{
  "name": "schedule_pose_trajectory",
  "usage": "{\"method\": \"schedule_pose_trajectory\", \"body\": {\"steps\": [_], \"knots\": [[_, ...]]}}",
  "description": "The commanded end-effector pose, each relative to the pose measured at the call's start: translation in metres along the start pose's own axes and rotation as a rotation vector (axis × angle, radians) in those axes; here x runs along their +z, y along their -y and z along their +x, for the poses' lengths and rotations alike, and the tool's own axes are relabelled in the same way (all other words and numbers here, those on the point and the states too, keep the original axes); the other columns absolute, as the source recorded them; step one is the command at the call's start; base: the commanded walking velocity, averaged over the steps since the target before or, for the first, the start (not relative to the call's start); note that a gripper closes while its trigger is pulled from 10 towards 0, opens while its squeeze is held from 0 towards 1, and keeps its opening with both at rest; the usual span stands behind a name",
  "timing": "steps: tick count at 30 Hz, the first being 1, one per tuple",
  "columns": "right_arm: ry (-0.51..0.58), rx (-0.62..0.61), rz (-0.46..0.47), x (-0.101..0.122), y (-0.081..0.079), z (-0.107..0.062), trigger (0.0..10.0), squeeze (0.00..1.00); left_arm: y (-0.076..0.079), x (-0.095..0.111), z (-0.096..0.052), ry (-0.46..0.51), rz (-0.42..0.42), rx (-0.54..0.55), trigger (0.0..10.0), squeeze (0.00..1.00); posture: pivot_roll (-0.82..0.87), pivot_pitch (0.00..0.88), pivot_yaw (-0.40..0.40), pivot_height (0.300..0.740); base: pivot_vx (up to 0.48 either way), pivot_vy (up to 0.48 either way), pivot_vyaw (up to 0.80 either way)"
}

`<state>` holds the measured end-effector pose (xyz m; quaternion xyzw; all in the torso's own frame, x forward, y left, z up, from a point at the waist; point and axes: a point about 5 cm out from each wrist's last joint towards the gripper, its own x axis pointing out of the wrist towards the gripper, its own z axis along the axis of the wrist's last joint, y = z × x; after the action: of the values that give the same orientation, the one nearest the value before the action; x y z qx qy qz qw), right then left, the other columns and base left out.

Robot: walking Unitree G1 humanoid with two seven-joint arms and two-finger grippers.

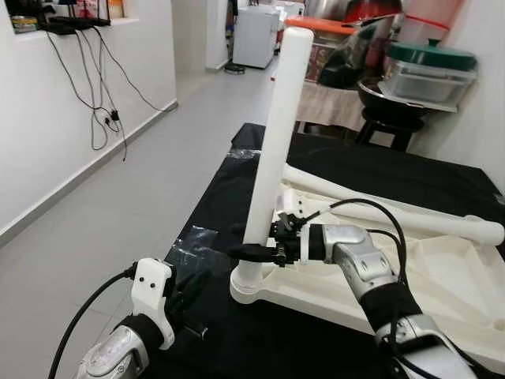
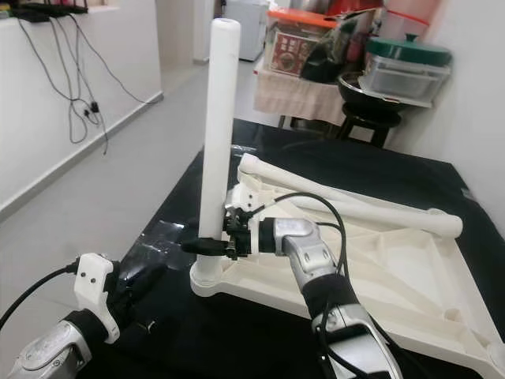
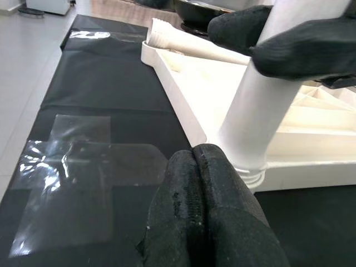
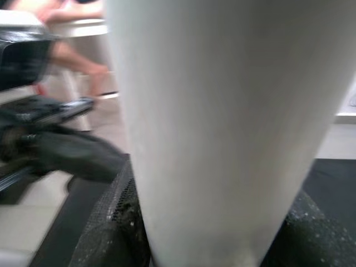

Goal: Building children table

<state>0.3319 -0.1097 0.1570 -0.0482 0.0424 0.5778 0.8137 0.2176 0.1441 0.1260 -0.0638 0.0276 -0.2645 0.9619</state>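
Head views: a white table top (image 1: 442,276) lies upside down on a black sheet (image 1: 237,197), filling the picture from 3 to 5 o'clock. A white leg (image 1: 272,150) stands nearly upright in the corner socket at the top's 9 o'clock corner, leaning slightly toward 1 o'clock. The right gripper (image 1: 264,253) clamps this leg low down, just above the socket, with a black finger on either side. Two more white legs (image 1: 394,209) lie flat across the far edge of the top, toward 2 o'clock. The left gripper (image 1: 185,304) hangs at 7 o'clock above the sheet, near the socket corner and apart from it.

Left wrist view: the left gripper's fingers (image 3: 208,211) are pressed together with nothing between them, above a patch of clear tape (image 3: 83,172). The standing leg's base and the right gripper's dark fingertips show beyond.

Right wrist view: the leg (image 4: 222,122) stands close up, with the fingers' (image 4: 111,233) textured pads pressed to either side of it.
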Motion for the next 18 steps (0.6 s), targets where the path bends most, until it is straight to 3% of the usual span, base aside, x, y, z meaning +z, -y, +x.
{"method": "schedule_pose_trajectory", "body": {"steps": [1,4,5,6,8,11,15,16,18], "knots": [[-0.137,-0.163,0.043,-0.028,0.000,-0.007,0.0,0.00,0.003,-0.002,-0.001,-0.004,-0.004,-0.005,10.0,0.00,0.13,0.000,-0.136,0.740,0.000,0.000,0.00],[-0.166,-0.247,0.046,-0.036,-0.003,-0.006,0.0,0.00,0.003,-0.001,-0.002,-0.005,-0.004,-0.006,10.0,0.00,0.13,0.000,-0.137,0.740,0.000,0.000,0.00],[-0.091,-0.678,0.286,-0.052,-0.041,0.004,0.0,0.00,0.002,0.000,-0.005,-0.006,-0.002,-0.004,10.0,0.00,0.11,0.000,-0.131,0.740,0.000,0.000,0.00],[-0.138,-0.700,0.324,-0.059,-0.062,0.006,0.0,0.00,0.001,0.000,-0.006,-0.007,-0.002,-0.004,10.0,0.00,0.11,0.001,-0.127,0.740,0.000,0.000,0.00],[-0.200,-0.637,0.316,-0.066,-0.082,0.011,0.0,0.00,0.001,0.001,-0.006,-0.007,-0.002,-0.004,10.0,0.00,0.11,0.001,-0.127,0.740,0.000,0.000,0.00],[-0.156,-0.708,0.203,-0.054,-0.046,0.004,0.0,0.00,0.001,0.000,-0.005,-0.023,-0.003,-0.029,10.0,0.00,0.12,0.000,-0.107,0.740,0.000,0.000,0.00],[-0.157,-0.715,0.154,-0.050,-0.041,0.007,0.0,0.00,0.000,-0.001,-0.006,-0.026,-0.002,-0.029,10.0,0.00,0.12,0.000,-0.107,0.740,0.000,0.000,0.00],[-0.161,-0.711,0.139,-0.049,-0.041,0.008,1.1,0.00,0.000,-0.001,-0.006,-0.023,-0.002,-0.020,10.0,0.00,0.12,0.000,-0.108,0.740,0.000,0.000,0.00],[-0.164,-0.708,0.131,-0.049,-0.041,0.009,1.1,0.00,0.000,0.000,-0.007,-0.021,-0.002,-0.015,10.0,0.00,0.12,0.000,-0.108,0.740,0.000,0.000,0.00]]}}
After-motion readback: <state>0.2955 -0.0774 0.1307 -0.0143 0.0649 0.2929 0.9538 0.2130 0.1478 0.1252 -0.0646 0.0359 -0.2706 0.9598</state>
